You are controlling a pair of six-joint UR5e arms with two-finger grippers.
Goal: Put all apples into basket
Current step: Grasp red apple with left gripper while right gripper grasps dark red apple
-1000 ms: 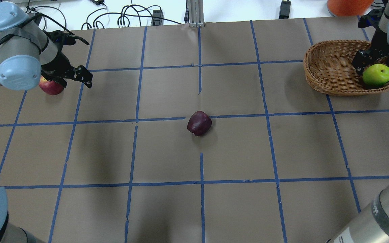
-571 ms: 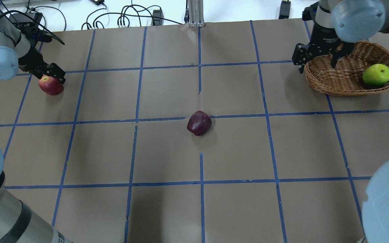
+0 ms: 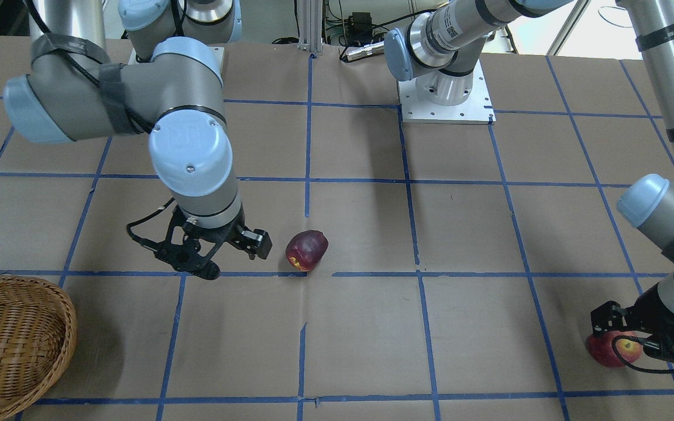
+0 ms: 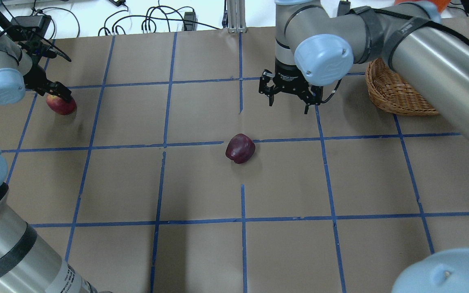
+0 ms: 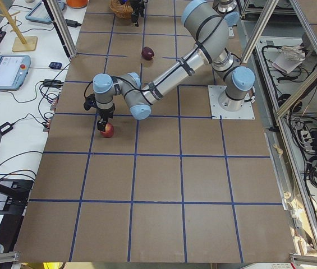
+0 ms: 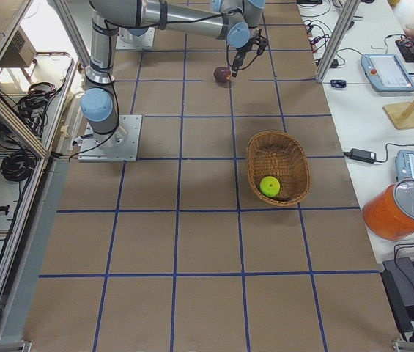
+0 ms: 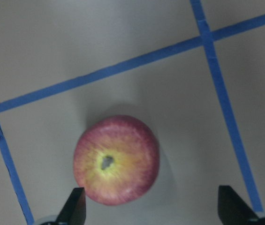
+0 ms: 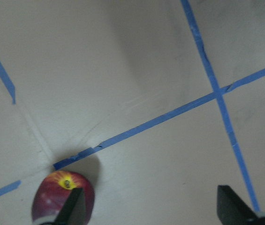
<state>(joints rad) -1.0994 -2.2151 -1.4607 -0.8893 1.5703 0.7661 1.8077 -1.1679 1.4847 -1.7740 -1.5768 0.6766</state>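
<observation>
A red apple (image 4: 61, 105) with a yellowish stem end (image 7: 116, 159) lies at the table's far left. My left gripper (image 4: 57, 94) hovers open just over it, and its fingertips (image 7: 76, 208) stand wide apart. The apple sits toward the left fingertip. A dark maroon apple (image 4: 240, 148) rests at the table's middle. My right gripper (image 4: 288, 105) hangs open above the table, beyond and right of that apple (image 8: 64, 199), holding nothing. The wicker basket (image 6: 278, 167) stands at the far right and holds a yellow-green apple (image 6: 269, 185). My right arm hides most of the basket (image 4: 393, 95) in the overhead view.
Blue tape lines (image 4: 242, 142) grid the brown table cover. Cables and a metal post (image 4: 236, 16) line the far edge. An orange bucket (image 6: 401, 209), tablets and a wooden stand sit on the side bench beyond the basket.
My right gripper has left the green apple in the basket and swung left to the table's middle. My left gripper has shifted left and settled over the red apple.
</observation>
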